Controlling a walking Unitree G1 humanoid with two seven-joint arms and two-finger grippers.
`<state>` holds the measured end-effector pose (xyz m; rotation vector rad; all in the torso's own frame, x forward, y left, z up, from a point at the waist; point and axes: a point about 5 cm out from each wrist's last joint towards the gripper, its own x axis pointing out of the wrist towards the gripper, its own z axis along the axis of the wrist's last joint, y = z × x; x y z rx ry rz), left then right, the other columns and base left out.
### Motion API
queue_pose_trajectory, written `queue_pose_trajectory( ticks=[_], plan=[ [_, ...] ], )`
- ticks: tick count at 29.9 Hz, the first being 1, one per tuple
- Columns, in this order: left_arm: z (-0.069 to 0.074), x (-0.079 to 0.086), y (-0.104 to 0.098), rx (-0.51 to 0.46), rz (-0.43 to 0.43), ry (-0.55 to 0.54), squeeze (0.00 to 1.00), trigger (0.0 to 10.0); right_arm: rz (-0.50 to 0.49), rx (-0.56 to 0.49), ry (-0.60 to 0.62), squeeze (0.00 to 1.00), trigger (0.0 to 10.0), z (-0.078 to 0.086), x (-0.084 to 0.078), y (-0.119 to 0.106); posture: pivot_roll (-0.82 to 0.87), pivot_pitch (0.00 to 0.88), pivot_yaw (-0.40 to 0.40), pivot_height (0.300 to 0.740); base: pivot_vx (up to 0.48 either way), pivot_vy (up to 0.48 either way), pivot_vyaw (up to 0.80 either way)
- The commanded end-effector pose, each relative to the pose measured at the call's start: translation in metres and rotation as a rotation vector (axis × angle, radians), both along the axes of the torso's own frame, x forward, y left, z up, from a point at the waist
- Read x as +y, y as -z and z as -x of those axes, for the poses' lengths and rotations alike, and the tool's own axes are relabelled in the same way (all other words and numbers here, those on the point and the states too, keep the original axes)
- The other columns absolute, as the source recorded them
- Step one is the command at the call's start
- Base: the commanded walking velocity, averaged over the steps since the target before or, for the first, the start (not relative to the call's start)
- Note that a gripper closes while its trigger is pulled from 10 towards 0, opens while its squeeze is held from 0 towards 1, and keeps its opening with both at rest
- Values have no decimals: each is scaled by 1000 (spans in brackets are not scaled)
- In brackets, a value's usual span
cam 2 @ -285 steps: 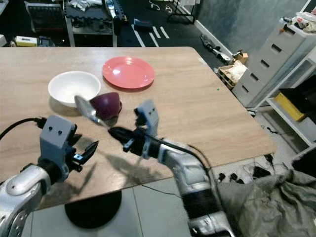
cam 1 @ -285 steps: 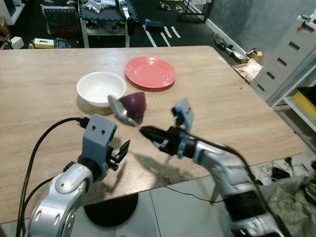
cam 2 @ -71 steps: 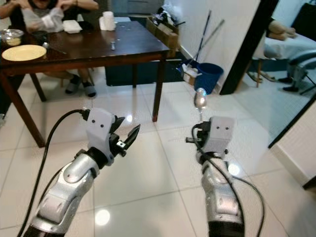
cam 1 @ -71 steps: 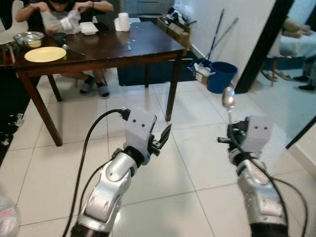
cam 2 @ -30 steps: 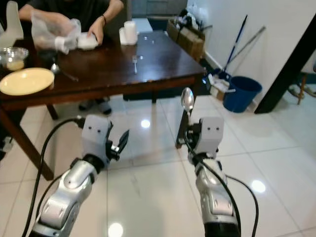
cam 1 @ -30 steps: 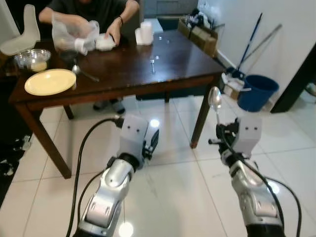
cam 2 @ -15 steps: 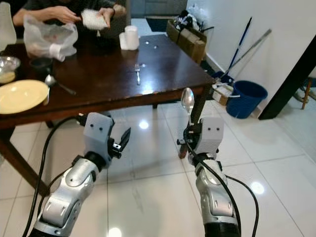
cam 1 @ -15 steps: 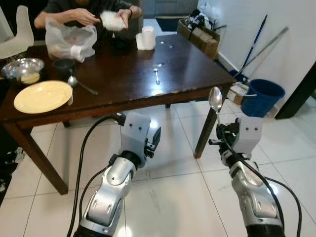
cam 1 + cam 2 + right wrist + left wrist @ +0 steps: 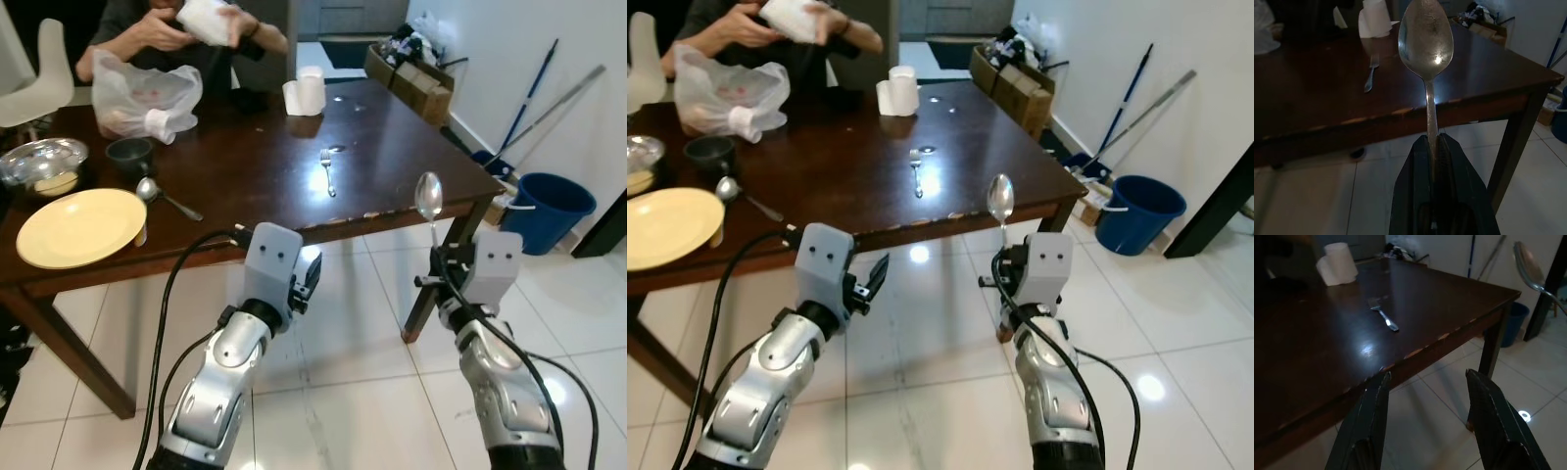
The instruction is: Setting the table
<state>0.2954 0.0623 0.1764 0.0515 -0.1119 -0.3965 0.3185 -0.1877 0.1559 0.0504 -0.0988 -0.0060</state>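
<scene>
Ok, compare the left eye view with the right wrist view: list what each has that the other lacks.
Extra in the left eye view: round pale yellow plate, blue plastic bucket, open left gripper. Extra in the right wrist view: the right gripper seen close, shut on the spoon's handle. Shared: upright silver metal spoon, silver fork, white paper roll, dark wooden table.

arms: two, silver metal, rounded jointed segments
wrists: boxy grey housing on each, two small dark holes on its face
left gripper (image 9: 872, 275): two long black tapered fingers
right gripper (image 9: 1434, 147): black fingers, same build
cables: thick black, looping along both forearms
</scene>
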Motion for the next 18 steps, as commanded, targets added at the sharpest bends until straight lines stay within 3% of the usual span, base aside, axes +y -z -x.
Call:
queue_pose_trajectory(
  ticks=[1,18],
  plan=[
    [1,-4,2,8,-4,11,0,10000,-5,-2,14,0,10000,0,-4,-1,-67,0,50,740,450,0,0],
    [1,-4,2,9,-1,12,0,10000,-3,9,-32,0,10000,0,1,0,-66,0,49,740,451,0,0]
  ],
)
